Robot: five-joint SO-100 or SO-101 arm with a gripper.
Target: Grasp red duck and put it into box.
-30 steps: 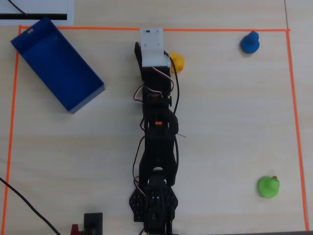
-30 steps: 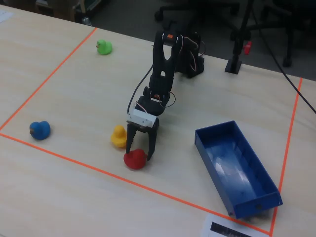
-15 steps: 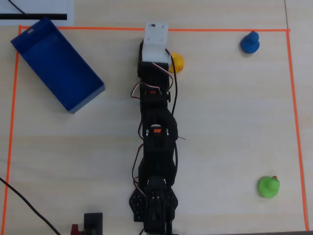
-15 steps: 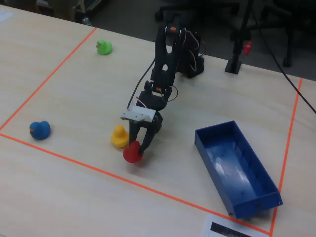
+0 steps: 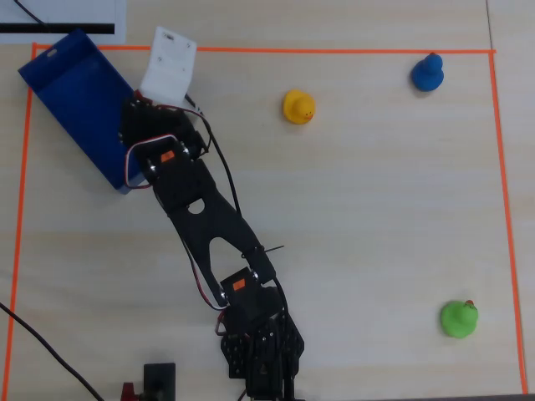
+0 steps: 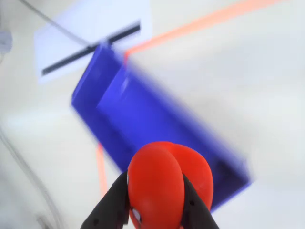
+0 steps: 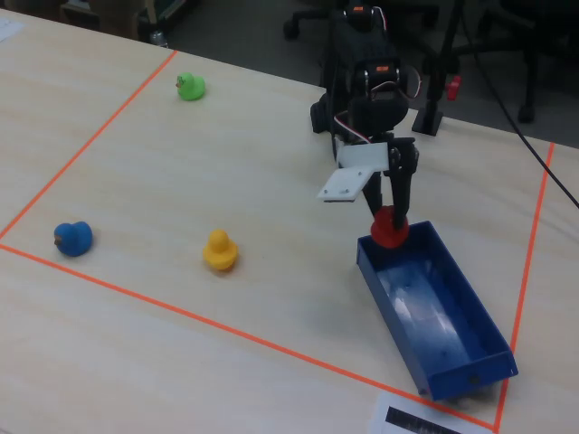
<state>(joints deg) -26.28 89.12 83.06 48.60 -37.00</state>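
Wrist view shows the gripper (image 6: 155, 202) pinching the red duck (image 6: 167, 183) across its rounded body; it looks light and smooth, likely slippery, so a mid-body hold suits. Beyond, it hangs just above the near end of the box (image 7: 443, 321).

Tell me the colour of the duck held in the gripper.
Solid red, clearest in the wrist view.

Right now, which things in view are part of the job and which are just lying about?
Part of the job:
- red duck, clamped in the gripper above the box's near end
- box, blue, nothing seen inside

Lying about:
- yellow duck
- blue duck
- green duck
- white paper outside the orange tape
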